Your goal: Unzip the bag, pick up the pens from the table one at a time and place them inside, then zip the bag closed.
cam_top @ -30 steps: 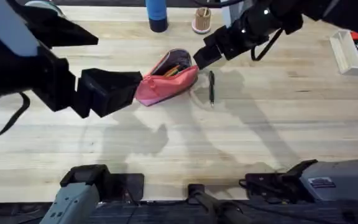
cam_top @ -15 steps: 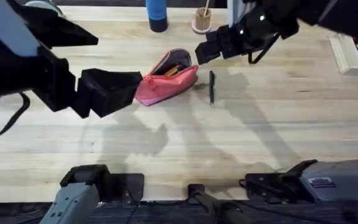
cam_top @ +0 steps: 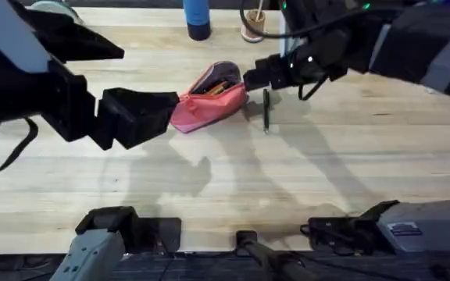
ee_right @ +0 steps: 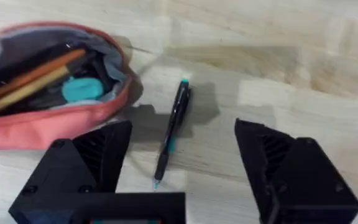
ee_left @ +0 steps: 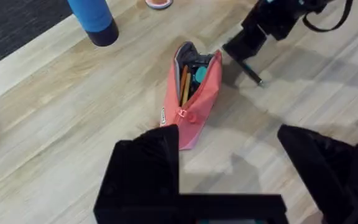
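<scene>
- Your pen (ee_right: 172, 132) lies flat on the table (cam_top: 326, 164), just beside the bag's open end, untouched.
- Bag (cam_top: 208, 101) sits mid-table, unzipped, orange pencils and a teal item inside.
- Your right gripper (ee_right: 182, 162) hovers over the pen, fingers apart, one each side.
- Your left gripper (cam_top: 174, 109) is at the bag's closed end; fingers apart in wrist view, neither touching the fabric.
- Blue bottle (cam_top: 197, 19) at far edge.

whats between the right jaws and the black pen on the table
Nothing. In the right wrist view the open right gripper hangs over the black pen, which lies on bare table beside the unzipped bag, seen between the jaws, untouched.
</scene>
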Tool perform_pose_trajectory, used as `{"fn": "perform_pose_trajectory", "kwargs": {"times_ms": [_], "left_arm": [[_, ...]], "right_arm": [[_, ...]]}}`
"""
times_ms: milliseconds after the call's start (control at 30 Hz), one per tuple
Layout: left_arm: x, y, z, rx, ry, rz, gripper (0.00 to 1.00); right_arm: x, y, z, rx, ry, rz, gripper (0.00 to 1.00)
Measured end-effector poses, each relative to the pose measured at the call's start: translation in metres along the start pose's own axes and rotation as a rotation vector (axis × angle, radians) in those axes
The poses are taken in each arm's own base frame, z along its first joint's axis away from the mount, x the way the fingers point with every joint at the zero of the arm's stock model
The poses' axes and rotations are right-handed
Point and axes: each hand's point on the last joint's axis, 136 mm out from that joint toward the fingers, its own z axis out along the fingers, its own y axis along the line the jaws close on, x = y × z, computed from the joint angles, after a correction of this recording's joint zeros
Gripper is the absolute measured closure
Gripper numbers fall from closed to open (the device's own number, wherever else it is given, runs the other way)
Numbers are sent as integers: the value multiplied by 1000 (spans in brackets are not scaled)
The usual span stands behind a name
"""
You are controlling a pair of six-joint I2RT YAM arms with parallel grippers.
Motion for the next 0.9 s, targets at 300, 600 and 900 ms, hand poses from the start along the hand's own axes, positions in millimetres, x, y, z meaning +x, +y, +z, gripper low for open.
{"fn": "perform_pose_trajectory", "kwargs": {"times_ms": [300,600,900], "left_arm": [[1,0,0,1,2,-2,7],[1,0,0,2,3,-2,7],[1,0,0,2,3,-2,7]], "right_arm": [[13,-1,19,8,25,8,5],[25,3,50,14,87,11,5],[28,2,60,4,105,27,12]]}}
